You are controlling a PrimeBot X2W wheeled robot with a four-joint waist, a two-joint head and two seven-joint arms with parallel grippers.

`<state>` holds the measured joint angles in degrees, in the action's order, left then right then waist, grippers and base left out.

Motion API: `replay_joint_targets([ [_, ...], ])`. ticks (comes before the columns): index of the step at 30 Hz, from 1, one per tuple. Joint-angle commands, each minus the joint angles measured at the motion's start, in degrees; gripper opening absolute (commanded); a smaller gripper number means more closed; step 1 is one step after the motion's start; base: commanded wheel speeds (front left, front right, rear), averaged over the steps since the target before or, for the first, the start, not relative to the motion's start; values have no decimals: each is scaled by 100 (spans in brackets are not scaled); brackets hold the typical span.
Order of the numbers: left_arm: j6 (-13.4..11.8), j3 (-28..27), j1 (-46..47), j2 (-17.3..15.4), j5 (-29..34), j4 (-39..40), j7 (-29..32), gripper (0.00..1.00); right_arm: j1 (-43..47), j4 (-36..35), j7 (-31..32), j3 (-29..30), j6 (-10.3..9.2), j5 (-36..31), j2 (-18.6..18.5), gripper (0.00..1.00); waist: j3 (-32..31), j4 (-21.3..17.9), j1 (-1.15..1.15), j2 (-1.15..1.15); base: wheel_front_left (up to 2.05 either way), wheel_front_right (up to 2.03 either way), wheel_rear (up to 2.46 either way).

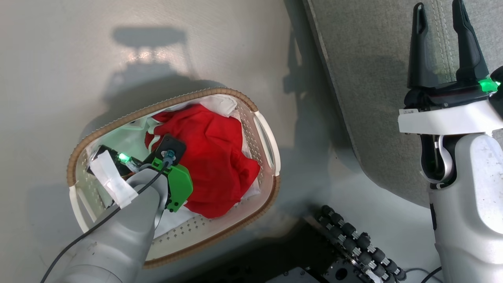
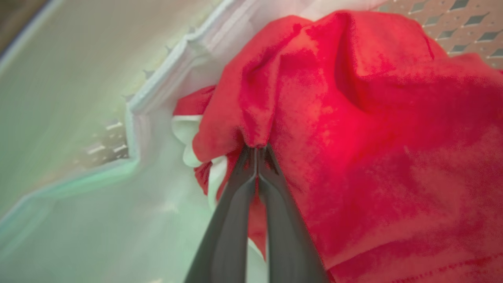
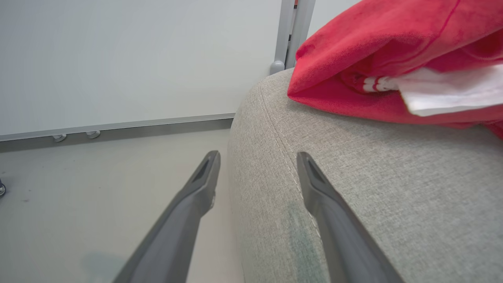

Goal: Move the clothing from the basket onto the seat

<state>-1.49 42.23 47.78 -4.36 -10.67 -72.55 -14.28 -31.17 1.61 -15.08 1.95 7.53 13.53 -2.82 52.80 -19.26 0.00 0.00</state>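
Left: the basket [image 1: 220, 91] on the floor [image 1: 59, 59] holds red clothing [image 1: 212, 157]; our left tool [image 2: 256, 148] is clenched on a fold of it. We judge the grasp made. Next, lift clear of the basket and carry right to the seat [image 1: 373, 98]. Our right tool [image 1: 442, 23] hangs released there.

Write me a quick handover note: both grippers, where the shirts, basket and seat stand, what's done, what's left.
Left gripper: shut on a fold of the basket shirt, down inside the basket.
Right gripper: open, holding nothing, over the edge of the seat.
Done: one red shirt lies on the seat.
Left: lift the pinched shirt out, carry it to the seat, release. Can't tell if more lies beneath it.
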Motion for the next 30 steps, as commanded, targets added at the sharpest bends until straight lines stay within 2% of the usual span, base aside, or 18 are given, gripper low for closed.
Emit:
replay_joint_targets([
  [1, 39, 12, -55, 11, -51, 28, -46, 0, 30, 33, -13, 18, -7, -43, -13, 100, -80, 59, 0, 0, 0, 0, 0],
  [8, 203, 118, -291, 66, -91, 370, -92, 0, 91, 109, -13, 16, -8, -117, -14, 100, -426, 252, 0, 0, 0, 0, 0],
  [20, 328, 29, -1195, -149, -167, 1979, -87, 0, 370, 245, -13, 186, -7, -492, -17, 100, -1269, 673, 0, 0, 0, 0, 0],
  [30, 367, -127, -1979, -249, -173, 3186, -89, 0, 744, 396, -13, 348, -7, -881, -17, 100, -2215, 1043, 0, 0, 0, 0, 0],
])
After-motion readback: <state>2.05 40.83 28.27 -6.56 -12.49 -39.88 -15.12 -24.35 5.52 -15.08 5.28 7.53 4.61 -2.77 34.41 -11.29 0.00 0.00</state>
